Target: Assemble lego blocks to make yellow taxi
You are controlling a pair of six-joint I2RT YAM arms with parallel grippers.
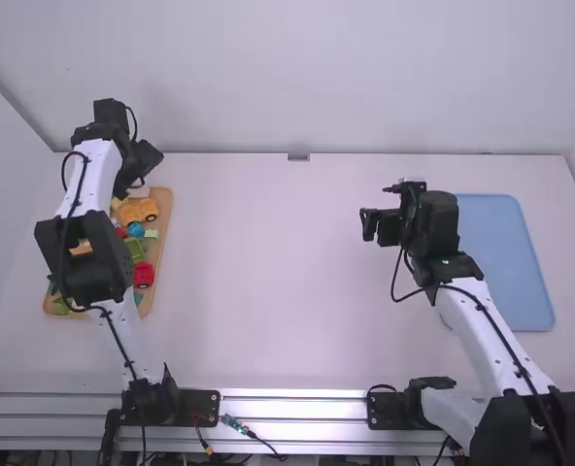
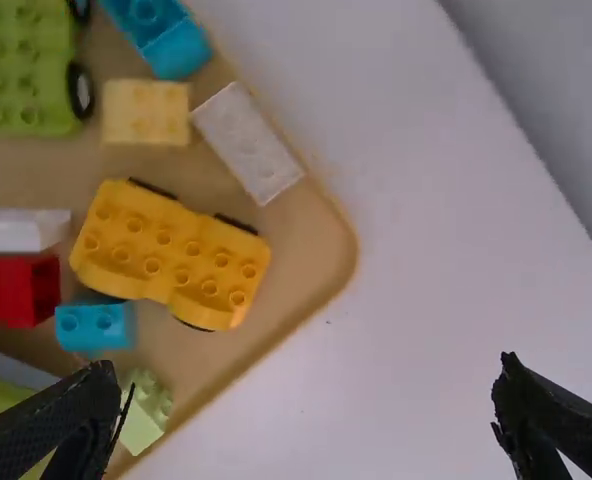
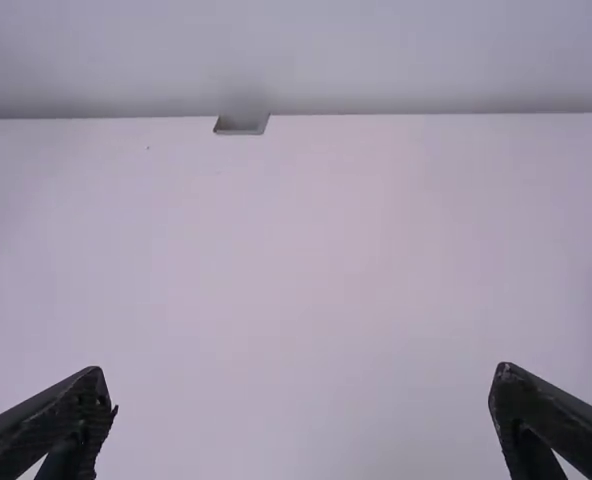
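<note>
My left gripper (image 1: pixel 144 167) is over the far end of the wooden tray (image 1: pixel 163 228), and my right gripper (image 1: pixel 377 225) stands over the table right of the middle. A yellow wheeled car base (image 1: pixel 140 212) lies in the tray. In the left wrist view, my left gripper (image 2: pixel 311 410) is open with nothing between its fingers; beyond them are the yellow car base (image 2: pixel 166 255), a pale yellow block (image 2: pixel 146 112), a white block (image 2: pixel 248 143) and a small blue block (image 2: pixel 96 326). The right wrist view has my right gripper (image 3: pixel 301 390) open above bare table.
Also in the tray are a green wheeled base (image 2: pixel 21 65), a red block (image 2: pixel 21 290), a light green block (image 2: pixel 146 410) and a red piece (image 1: pixel 144 275). A blue mat (image 1: pixel 506 262) lies at the right, partly behind the right arm.
</note>
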